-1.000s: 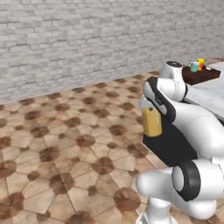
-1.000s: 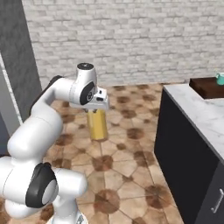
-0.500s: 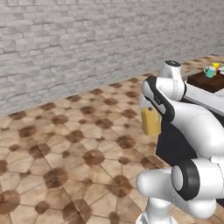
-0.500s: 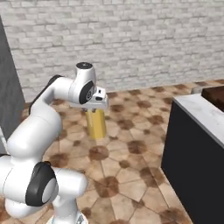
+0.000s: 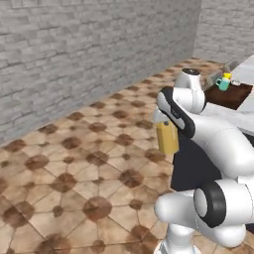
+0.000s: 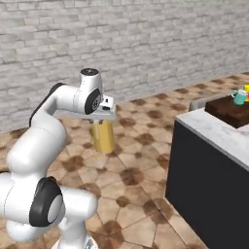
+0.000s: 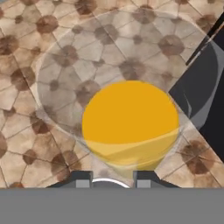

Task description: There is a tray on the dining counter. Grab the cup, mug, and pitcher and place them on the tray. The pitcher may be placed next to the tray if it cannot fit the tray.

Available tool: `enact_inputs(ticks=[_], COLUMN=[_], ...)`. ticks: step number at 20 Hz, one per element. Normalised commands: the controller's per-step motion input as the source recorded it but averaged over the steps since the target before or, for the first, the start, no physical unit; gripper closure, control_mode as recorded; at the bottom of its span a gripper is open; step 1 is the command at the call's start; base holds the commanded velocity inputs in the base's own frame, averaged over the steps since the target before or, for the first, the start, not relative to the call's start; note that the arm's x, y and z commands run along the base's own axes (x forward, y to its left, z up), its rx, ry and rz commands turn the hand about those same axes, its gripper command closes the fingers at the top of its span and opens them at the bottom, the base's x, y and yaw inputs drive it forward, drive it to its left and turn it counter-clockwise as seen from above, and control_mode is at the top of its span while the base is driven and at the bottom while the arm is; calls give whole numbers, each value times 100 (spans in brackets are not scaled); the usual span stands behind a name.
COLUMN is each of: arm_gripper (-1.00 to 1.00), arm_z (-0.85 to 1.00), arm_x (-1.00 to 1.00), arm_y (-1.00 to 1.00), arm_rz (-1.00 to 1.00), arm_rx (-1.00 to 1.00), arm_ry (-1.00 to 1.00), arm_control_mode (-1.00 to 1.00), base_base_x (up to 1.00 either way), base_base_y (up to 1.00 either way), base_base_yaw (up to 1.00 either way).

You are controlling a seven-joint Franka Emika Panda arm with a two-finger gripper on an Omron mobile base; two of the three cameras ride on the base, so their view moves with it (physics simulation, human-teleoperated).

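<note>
My gripper (image 6: 103,117) is shut on the rim of the pitcher (image 6: 103,137), a tall clear glass cylinder with an amber-orange look, which hangs upright in the air over the tiled floor. The left base view has the pitcher (image 5: 167,138) just left of my forearm. From the hand view I look straight down into the pitcher (image 7: 130,120), with its orange bottom and clear rim. The dark brown tray (image 6: 227,110) lies on the dining counter to the right, and the teal mug (image 6: 239,97) and yellow cup (image 6: 246,90) stand on it. They also show far off as tray (image 5: 225,96), mug (image 5: 222,84) and cup (image 5: 227,76).
The dining counter (image 6: 212,137) has a pale top and a dark front, and stands to my right at some distance. A grey brick wall (image 6: 126,44) runs behind. Brown tiled floor (image 5: 74,183) spreads open to the left and ahead.
The whole picture has shifted: the base has turned or driven, and the counter with the tray now sits nearer in both base views. The pitcher stays in my grip.
</note>
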Motion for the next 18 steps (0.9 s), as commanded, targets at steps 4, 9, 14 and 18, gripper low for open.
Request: enact_inputs(ticks=[4, 9, 14, 18], arm_gripper=[100, 100, 100, 100], arm_z=[0, 0, 0, 0], arm_x=[0, 0, 0, 0], arm_y=[0, 0, 0, 0], arm_rz=[0, 0, 0, 0], arm_rx=[0, 0, 0, 0], arm_ry=[0, 0, 0, 0], arm_control_mode=[100, 100, 100, 100], base_base_x=[66, 60, 40, 25], base_base_y=[46, 51, 74, 81], base_base_yaw=[-58, -57, -55, -51])
